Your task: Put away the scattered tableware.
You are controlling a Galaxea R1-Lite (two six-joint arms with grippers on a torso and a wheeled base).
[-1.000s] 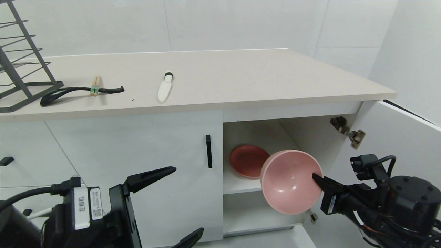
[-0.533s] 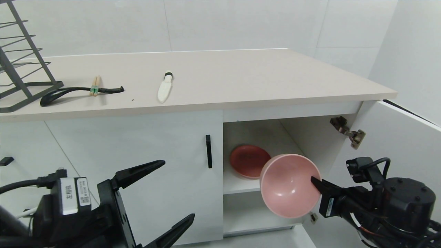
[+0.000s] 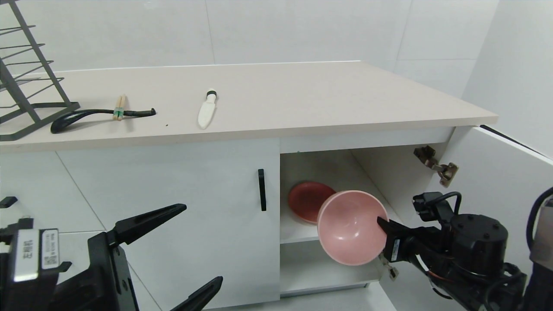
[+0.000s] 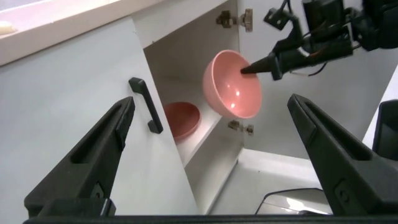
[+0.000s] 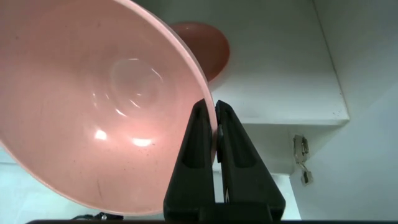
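Observation:
My right gripper (image 3: 382, 225) is shut on the rim of a pink bowl (image 3: 348, 228), held tilted on its side in front of the open cabinet (image 3: 341, 172). The right wrist view shows the fingers (image 5: 214, 134) pinching the bowl (image 5: 106, 106) rim. A red plate (image 3: 309, 200) lies on the cabinet's upper shelf, just behind the bowl. My left gripper (image 3: 192, 250) hangs open and empty low at the left, facing the closed door. From the left wrist view I see the bowl (image 4: 233, 84) and the red plate (image 4: 181, 118). On the counter lie a white knife (image 3: 207, 109), chopsticks (image 3: 119, 107) and a black ladle (image 3: 86, 116).
The cabinet's right door (image 3: 501, 168) stands swung open beside my right arm. The left door has a black handle (image 3: 261, 189). A dark wire dish rack (image 3: 26, 82) stands at the counter's far left. The lower shelf (image 3: 319, 268) is bare.
My right gripper has carried the pink bowl left and closer to the cabinet opening. My left gripper has drifted to the left, still open.

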